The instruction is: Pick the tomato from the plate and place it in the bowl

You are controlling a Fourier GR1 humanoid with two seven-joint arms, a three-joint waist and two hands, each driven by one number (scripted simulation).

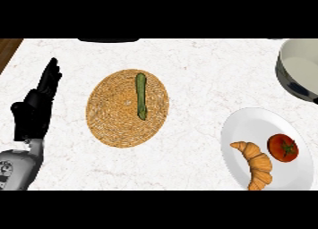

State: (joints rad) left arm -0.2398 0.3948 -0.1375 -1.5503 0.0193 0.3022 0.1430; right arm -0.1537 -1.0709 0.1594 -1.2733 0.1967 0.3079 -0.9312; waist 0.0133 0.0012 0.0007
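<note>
- Head view: the round red tomato (pixel 283 147) is seen at the lower right of the frame. It lies on the round white plate (pixel 254 125), just beside a golden-brown croissant (pixel 255 163), and is not yet lifted.
- The deep cream bowl (pixel 307 62) is cut off by the upper right edge; being near the plate, a short carry is judged enough.
- The black left hand (pixel 34 112) is rested at the left, fingers straight and apart, nothing held.
- The right hand is barely shown, at the right edge by the bowl.
- A round woven straw mat (pixel 115 116) bearing a slim green vegetable (pixel 142 96) lies mid-frame on the white marbled surface (pixel 208 71), outside that path.

Probably a kitchen: marble counter (pixel 201 67), plate (pixel 254 123) of food, bowl (pixel 313 58), woven placemat (pixel 115 118).
</note>
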